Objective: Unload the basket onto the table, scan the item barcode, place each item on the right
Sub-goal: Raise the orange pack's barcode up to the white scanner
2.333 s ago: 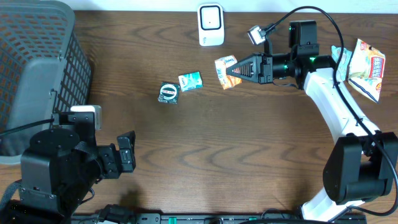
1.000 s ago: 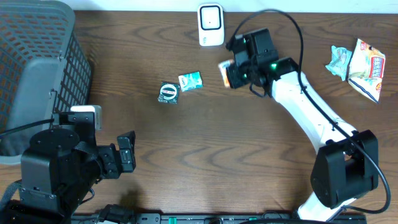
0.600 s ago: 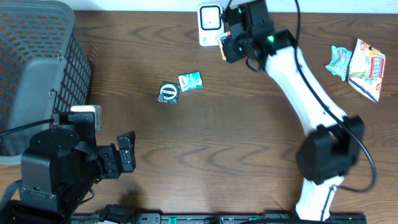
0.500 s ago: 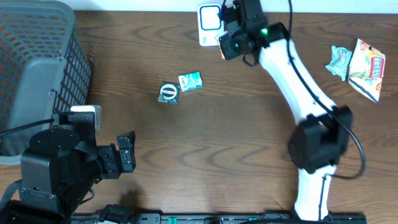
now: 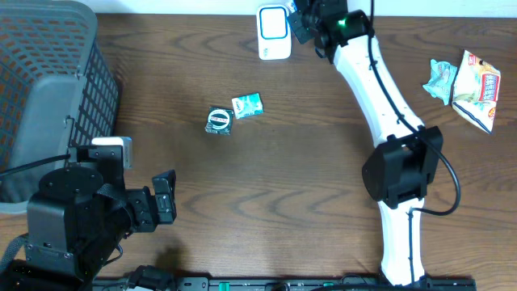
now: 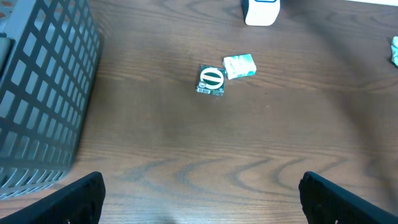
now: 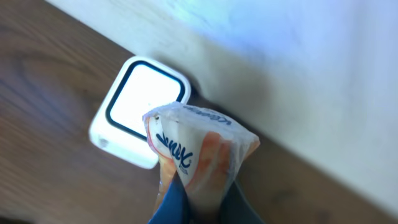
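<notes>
My right fingers (image 7: 171, 208) pinch the packet (image 7: 199, 149) by one end, holding it just over the scanner (image 7: 140, 112). I can't see the barcode. It may face away and the scan would miss, or the thin pinch could slip. My left gripper (image 6: 205, 208) hangs spread wide.

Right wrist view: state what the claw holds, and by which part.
The right claw pinches the orange-and-white packet by one end, beside the white scanner.

The right pincer (image 7: 202, 199) held a packet (image 7: 199, 152) just right of the scanner (image 5: 274, 32), at the desk's (image 5: 323, 178) far edge. Left of that pincer and nearer lay a sachet (image 5: 247, 105) beside a flat pack (image 5: 219, 120); bags (image 5: 472, 77) lay well right, the basket (image 5: 48, 81) far left.
</notes>
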Tool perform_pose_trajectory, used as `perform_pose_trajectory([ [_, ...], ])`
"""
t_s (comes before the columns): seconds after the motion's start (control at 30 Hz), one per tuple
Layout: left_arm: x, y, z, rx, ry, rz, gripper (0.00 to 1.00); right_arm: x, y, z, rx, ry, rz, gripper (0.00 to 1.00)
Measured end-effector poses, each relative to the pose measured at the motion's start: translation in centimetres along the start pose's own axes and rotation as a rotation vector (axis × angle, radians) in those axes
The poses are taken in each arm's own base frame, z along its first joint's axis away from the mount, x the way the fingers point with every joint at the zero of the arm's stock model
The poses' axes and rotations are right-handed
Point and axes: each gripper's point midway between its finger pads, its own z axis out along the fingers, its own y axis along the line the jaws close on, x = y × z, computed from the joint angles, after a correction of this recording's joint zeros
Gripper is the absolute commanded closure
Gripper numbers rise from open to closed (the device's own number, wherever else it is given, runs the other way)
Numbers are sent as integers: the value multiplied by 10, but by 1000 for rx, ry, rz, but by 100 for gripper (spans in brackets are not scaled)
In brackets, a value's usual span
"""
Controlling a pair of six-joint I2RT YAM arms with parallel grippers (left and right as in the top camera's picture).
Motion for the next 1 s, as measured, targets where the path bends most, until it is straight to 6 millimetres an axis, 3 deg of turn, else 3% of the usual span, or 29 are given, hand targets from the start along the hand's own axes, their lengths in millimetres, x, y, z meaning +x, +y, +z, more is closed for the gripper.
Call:
perform_pose_trajectory([
  [0.17, 0, 0, 0, 0, 0, 0, 2, -8, 7, 28, 72, -41, -221, 99],
  [0.33, 0, 0, 0, 0, 0, 0, 2, 11, 23, 74, 106, -26, -370, 99],
  [0.43, 0, 0, 0, 0, 0, 0, 2, 14, 25, 89, 128, -40, -404, 99],
  [0.83, 0, 0, 0, 0, 0, 0, 2, -2, 37, 91, 121, -108, -624, 99],
  [1.0, 0, 0, 0, 0, 0, 0, 2, 2, 41, 96, 123, -101, -668, 99],
])
